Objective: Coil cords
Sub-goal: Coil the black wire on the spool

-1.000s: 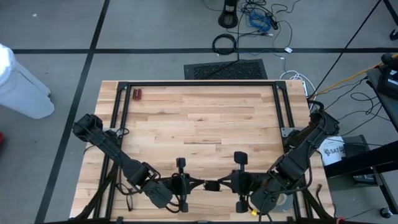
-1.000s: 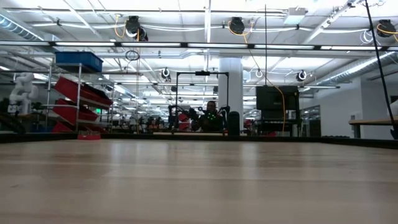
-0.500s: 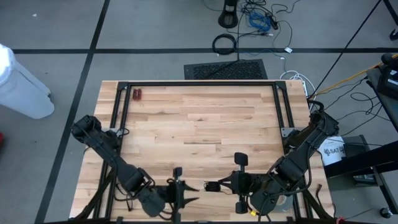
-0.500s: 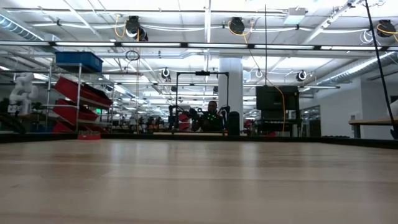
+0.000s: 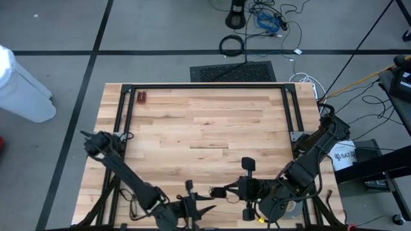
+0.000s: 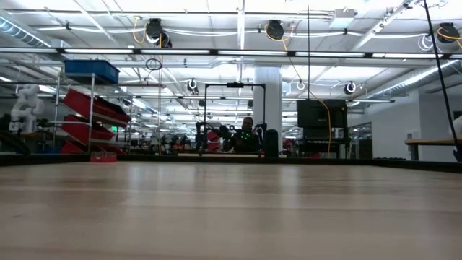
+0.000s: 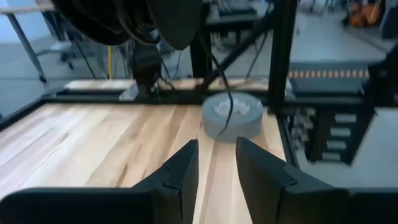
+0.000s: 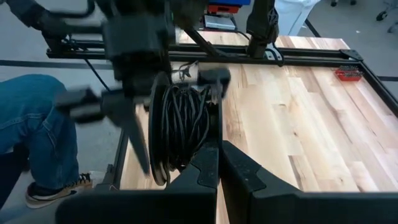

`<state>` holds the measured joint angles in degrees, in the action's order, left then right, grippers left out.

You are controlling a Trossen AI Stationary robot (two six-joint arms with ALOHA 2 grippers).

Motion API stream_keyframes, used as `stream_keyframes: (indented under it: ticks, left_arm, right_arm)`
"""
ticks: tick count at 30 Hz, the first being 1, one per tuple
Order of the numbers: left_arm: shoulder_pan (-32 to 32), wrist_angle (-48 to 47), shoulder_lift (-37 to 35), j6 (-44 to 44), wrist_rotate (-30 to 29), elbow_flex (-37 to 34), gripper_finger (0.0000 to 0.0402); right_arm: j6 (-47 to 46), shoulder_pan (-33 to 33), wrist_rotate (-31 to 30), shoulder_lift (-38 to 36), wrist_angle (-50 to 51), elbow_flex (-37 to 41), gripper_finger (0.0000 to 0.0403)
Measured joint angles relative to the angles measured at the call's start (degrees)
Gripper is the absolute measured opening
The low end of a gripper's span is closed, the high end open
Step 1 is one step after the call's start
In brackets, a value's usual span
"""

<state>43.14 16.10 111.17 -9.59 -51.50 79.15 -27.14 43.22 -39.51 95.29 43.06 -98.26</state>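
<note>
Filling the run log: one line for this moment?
left gripper: open, empty, near table edge | right gripper: shut on small black coiled cord bundle | grey tape roll: untouched

My bench (image 5: pixel 205 122) is pale wood in butted strips, smooth with a soft satin sheen. Its frame (image 5: pixel 205 86) looks like matt black metal. The cord (image 8: pixel 180 127) I see in the right wrist view is thin, black and slightly glossy, like rubbery plastic. The tape roll (image 7: pixel 233 116) is dull grey, cloth-like. Both end effectors' fingers (image 7: pixel 177 180) look like matt black plastic.
</note>
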Motion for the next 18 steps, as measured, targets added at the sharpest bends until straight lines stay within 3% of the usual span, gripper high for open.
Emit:
stream_keyframes:
  ticks: [10, 18]
  left_arm:
    - [-2.81, 29.2, 11.77, 10.48, 2.52, -0.02, 0.0114]
    - [-5.71, 40.67, 14.78, 12.95, 13.73, 0.0, 0.0127]
  right_arm:
    - [1.44, 0.02, -0.13, -0.71, -1.72, 0.0, 0.0]
    - [2.82, 0.07, -0.83, -1.14, -2.8, 0.0, 0.0]
